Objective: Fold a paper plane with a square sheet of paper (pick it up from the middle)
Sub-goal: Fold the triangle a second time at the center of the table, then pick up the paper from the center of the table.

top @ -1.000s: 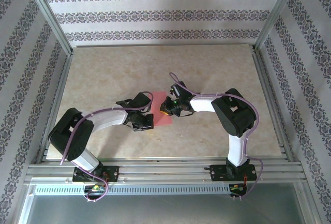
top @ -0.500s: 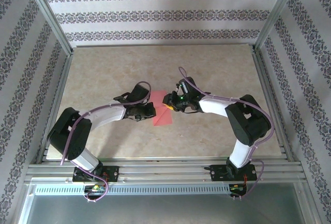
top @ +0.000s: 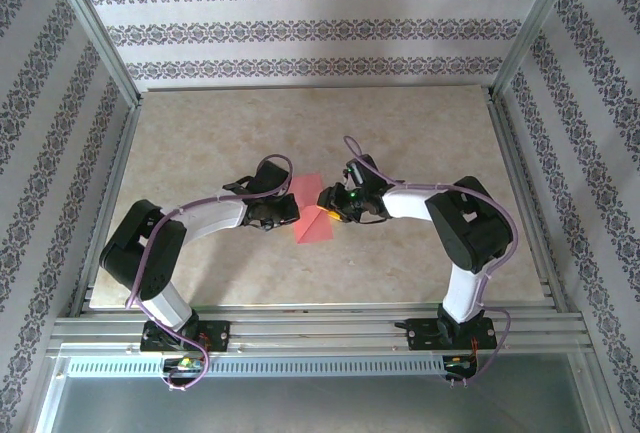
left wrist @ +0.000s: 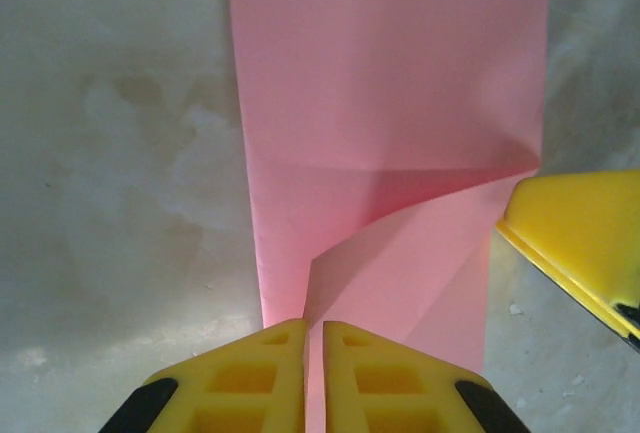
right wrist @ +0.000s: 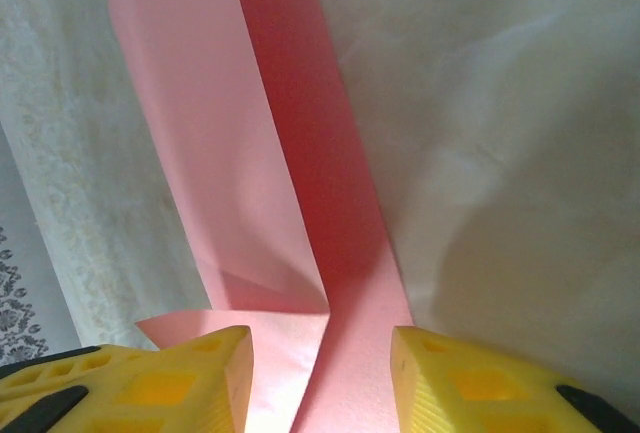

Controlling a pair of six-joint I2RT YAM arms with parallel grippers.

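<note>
Two grippers meet over the middle of the table (top: pixel 200 143), and you have the square sheet of paper (top: pixel 312 228) lying between them. From above, the left gripper (top: pixel 284 211) comes in at the sheet's left edge and the right gripper (top: pixel 328 209) sits over its right part, the two close together but not touching. The sheet rests on the marbled surface as a salmon-pink oblong, already creased. In your left wrist view the left gripper (left wrist: pixel 312 373) has its yellow fingers drawn together with only a sliver between them. A lifted flap of the paper (left wrist: pixel 390 103) runs down into that sliver, but the claw is slightly open above the sheet's near edge. The flap curls up from the rest of the sheet and throws a shadow along a slanted crease. One yellow finger (left wrist: pixel 585 243) of the right gripper shows at that view's right edge, just beside the sheet's right side. In your right wrist view the right gripper (right wrist: pixel 320 383) stands with its fingers apart, gripping nothing. The paper (right wrist: pixel 250 153) stretches away from between them as a long strip, paler on the left and darker and shaded on the right. A small folded corner lies near the left finger (right wrist: pixel 200 373).
</note>
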